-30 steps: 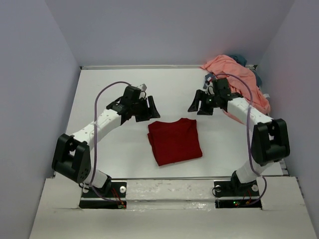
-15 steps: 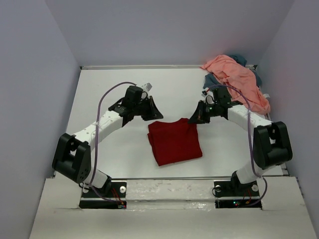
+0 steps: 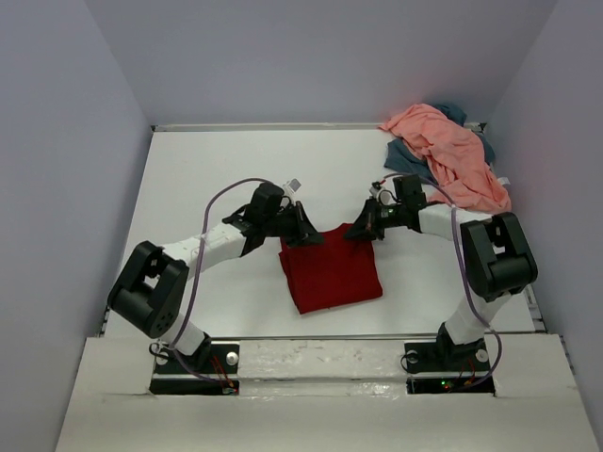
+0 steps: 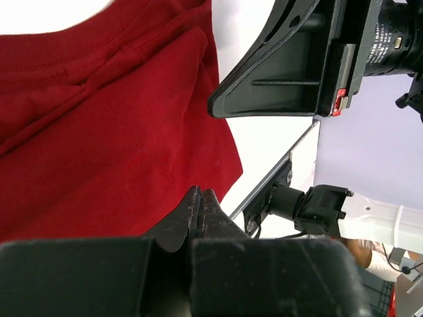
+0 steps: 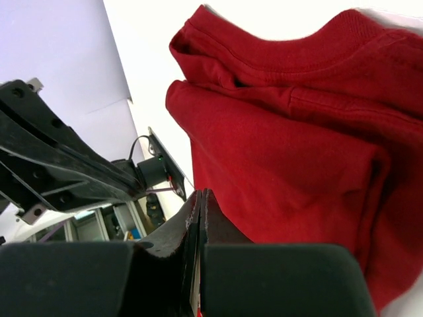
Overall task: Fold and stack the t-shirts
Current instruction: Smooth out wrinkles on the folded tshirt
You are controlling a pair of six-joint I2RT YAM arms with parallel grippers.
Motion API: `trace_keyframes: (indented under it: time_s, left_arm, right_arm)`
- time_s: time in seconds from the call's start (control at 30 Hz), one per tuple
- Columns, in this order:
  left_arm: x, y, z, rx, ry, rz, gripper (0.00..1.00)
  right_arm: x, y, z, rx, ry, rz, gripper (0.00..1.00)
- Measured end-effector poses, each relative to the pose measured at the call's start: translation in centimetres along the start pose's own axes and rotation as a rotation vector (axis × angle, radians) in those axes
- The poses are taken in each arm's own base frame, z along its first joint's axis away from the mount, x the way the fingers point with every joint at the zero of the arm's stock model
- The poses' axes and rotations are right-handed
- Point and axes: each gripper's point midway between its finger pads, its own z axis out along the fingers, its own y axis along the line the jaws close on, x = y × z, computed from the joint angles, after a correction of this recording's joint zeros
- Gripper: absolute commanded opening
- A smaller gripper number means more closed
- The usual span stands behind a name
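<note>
**A:** How do the two tools stand?

**B:** Both are pressed together, with no gap between the fingers. The left tool (image 3: 303,232) has its tips in the air above the dark red t-shirt (image 3: 330,270). In the left wrist view the tips (image 4: 200,193) meet above the red cloth (image 4: 99,132), close to its edge.

**A:** And the other one?

**B:** It's the same. The right tool (image 3: 363,229) is shut tip to tip (image 5: 200,193), and the red cloth (image 5: 297,145) fills the view just past its fingers. I cannot tell whether either tool has caught a fold of cloth between its fingers.

**A:** Where does that shirt lie relative to them?

**B:** It lies folded into a rough rectangle, flat on the white tabletop (image 3: 217,169). It stretches from the two tools back towards the arm bases. The left tool is at one far corner and the right tool at the other, with the ribbed collar edge between them. The tools are near each other but apart. From the left wrist, the right tool (image 4: 284,72) shows as a black body just across the cloth.

**A:** What about the other shirts?

**B:** They are beyond the right tool and out to its right, well apart from it. The salmon pink t-shirt (image 3: 452,151) lies crumpled in the far corner of the tabletop. It is draped over the slate blue-grey t-shirt (image 3: 405,152), which peeks out at the pile's left side and far edge.
</note>
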Motion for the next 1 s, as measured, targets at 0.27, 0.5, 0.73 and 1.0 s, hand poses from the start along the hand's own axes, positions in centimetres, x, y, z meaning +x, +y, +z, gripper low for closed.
trace_keyframes:
  time_s: [0.27,0.5,0.73,1.0]
  left_arm:
    - [0.7,0.8,1.2,-0.007,0.020,-0.024,0.00]
    - [0.8,1.4,1.6,-0.019,0.023,-0.032,0.00]
    - [0.8,1.8,1.8,-0.029,0.022,-0.035,0.00]
    - [1.0,3.9,3.4,-0.073,0.030,-0.055,0.00]
  right_arm:
    - [0.4,-1.7,2.0,-0.004,0.039,0.026,0.00]
    - [-0.6,-3.6,3.7,0.035,0.047,0.030,0.00]
    - [-3.0,-4.7,5.0,0.060,0.012,-0.034,0.00]
    - [-3.1,-5.1,5.0,0.072,0.006,-0.063,0.00]
